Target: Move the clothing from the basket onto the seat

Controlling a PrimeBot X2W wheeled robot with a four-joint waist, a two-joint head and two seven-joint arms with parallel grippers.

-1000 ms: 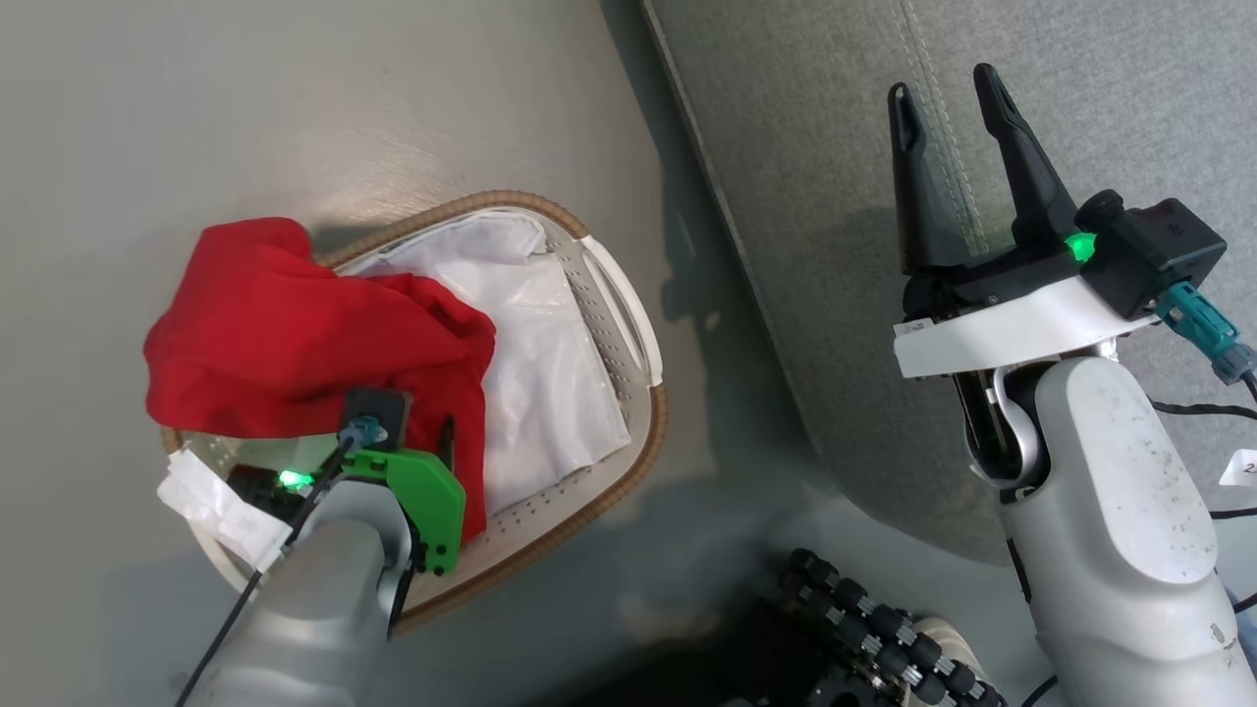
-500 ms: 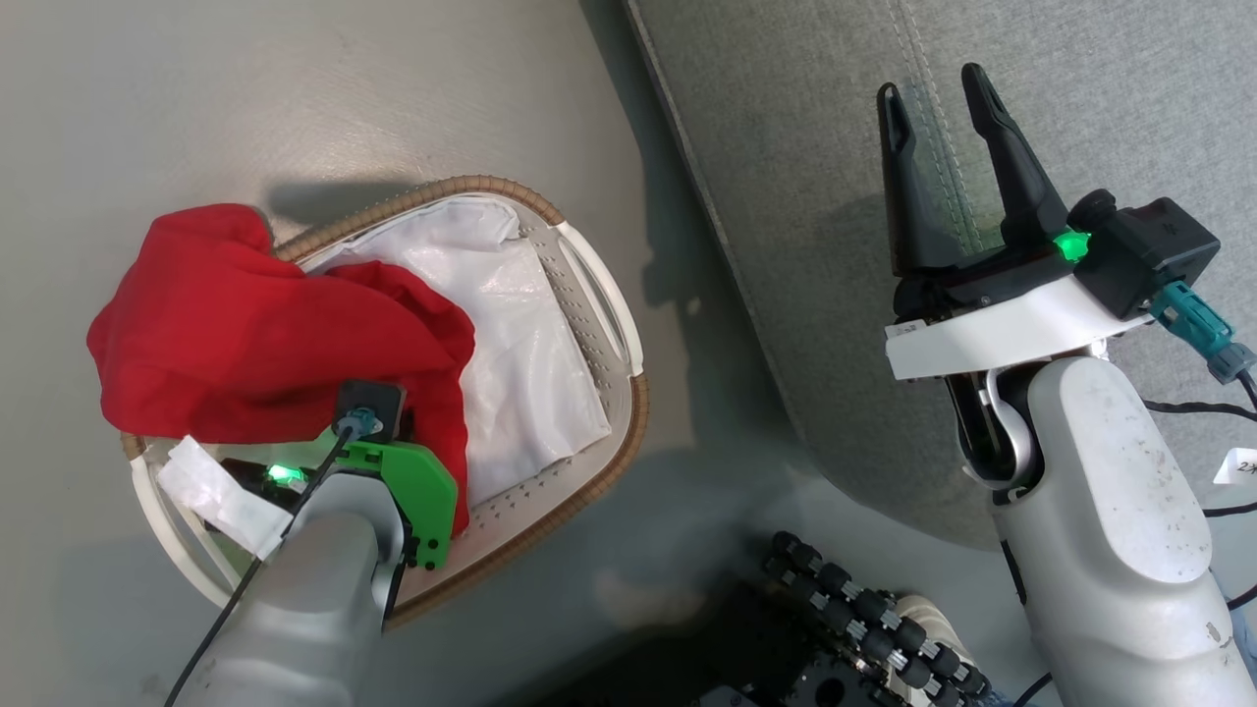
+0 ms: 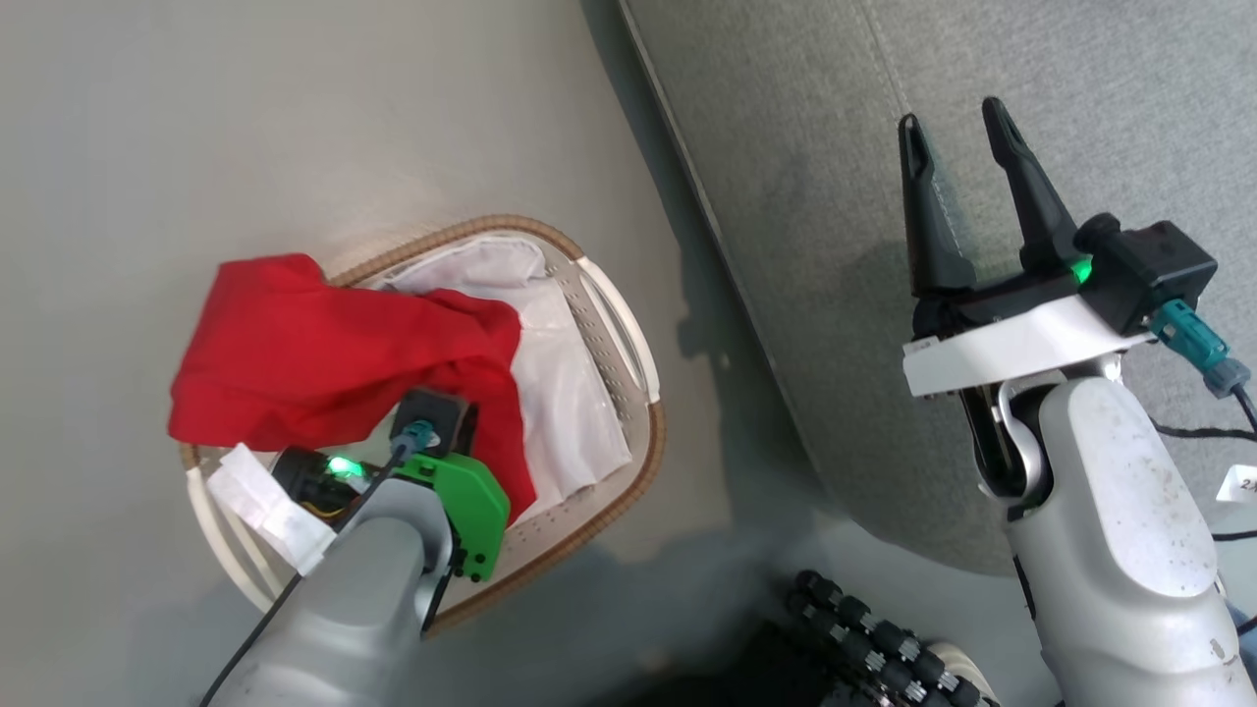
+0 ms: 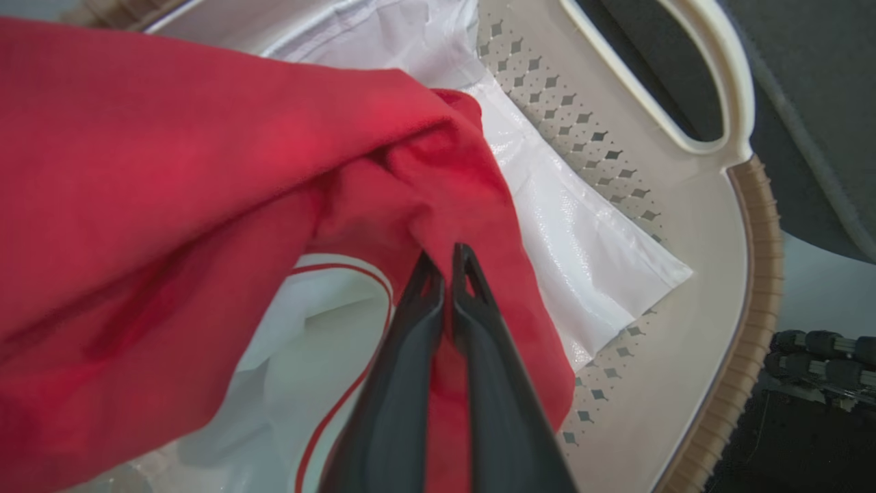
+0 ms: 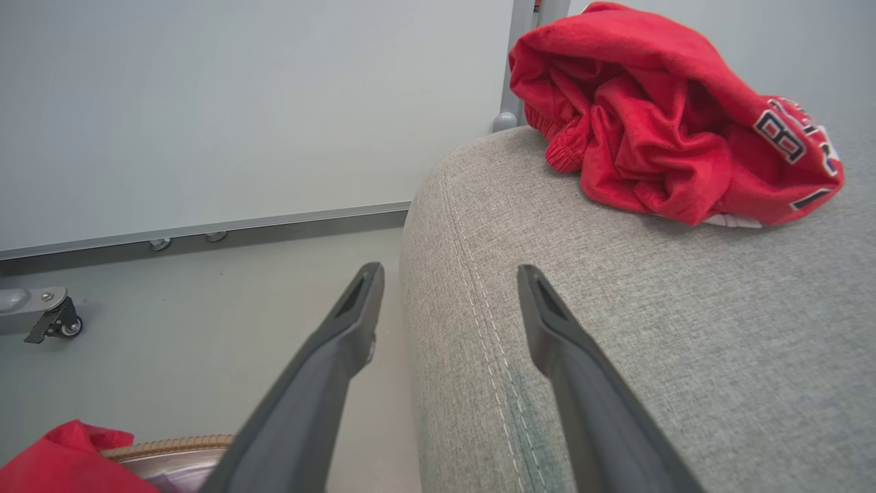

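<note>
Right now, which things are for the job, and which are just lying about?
For the job: bright red soft garment, pinched by left gripper; oval white perforated basket, brown woven rim; big grey fabric sofa; red lettered garment on it.
Just lying about: white liner cloth; small black caster wheel.

Two garments (image 3: 324,363) — one basket (image 3: 656,432), one seat (image 3: 805,147)

Pale grey rounded shells cover the left forearm (image 3: 363,589) and the right forearm (image 3: 1110,471). The left carries a green plate (image 3: 471,501) with black screws (image 3: 481,575), a teal plug (image 3: 414,433), a black cable (image 3: 253,638) and white tape (image 3: 260,501); the right a white bracket (image 3: 1011,344), black camera box (image 3: 1144,270) and teal connector (image 3: 1193,344). The right gripper (image 3: 951,116) has two long, dark, tapering fingers (image 3: 933,226)
</note>
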